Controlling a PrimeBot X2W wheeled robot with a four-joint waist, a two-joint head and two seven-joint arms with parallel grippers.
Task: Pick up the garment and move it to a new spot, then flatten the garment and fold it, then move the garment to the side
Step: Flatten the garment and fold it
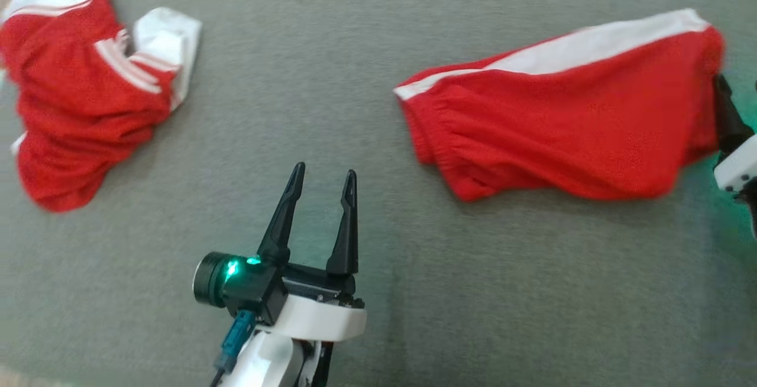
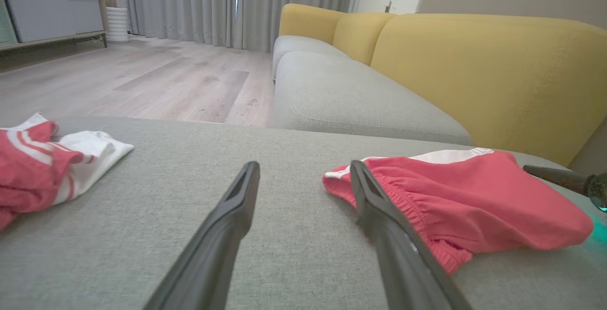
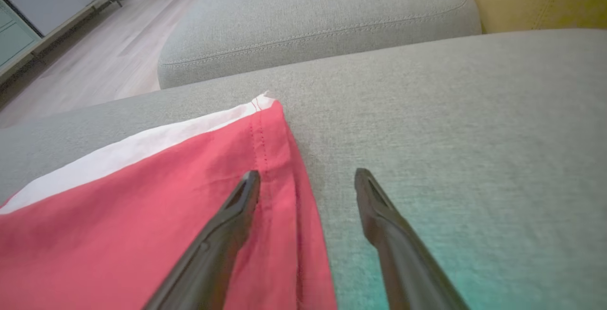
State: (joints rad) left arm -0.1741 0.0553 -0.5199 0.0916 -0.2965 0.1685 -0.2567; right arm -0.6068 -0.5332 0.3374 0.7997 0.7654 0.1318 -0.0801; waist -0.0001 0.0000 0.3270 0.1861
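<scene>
While the left gripper (image 1: 325, 169) hovered nearest the robot, short of the garment (image 1: 568, 126) and off its waistband end, its two fingers stood spread apart with nothing between them but bare grey cushion (image 1: 331, 328). Beyond it the garment, red shorts with a white side stripe, lay fairly flat on that cushion, with the elastic waistband toward the left gripper and the hem at the opposite end. At that hem end the right gripper (image 3: 307, 173) also gaped and held nothing. One finger lay over the cloth just inside the stitched hem, the other over bare cushion just beside the garment; whether it touched the cloth I could not tell. Well apart from the garment, past its waistband end, a second red-and-white garment (image 1: 77, 109) sat crumpled. Farther off rose a yellow sofa back (image 2: 474, 63). I judged the flatten-and-fold step to be in hand, with the fold seemingly not yet made. The next move called for the right gripper to pinch the hem through all layers, and for the left to reach the waistband.
</scene>
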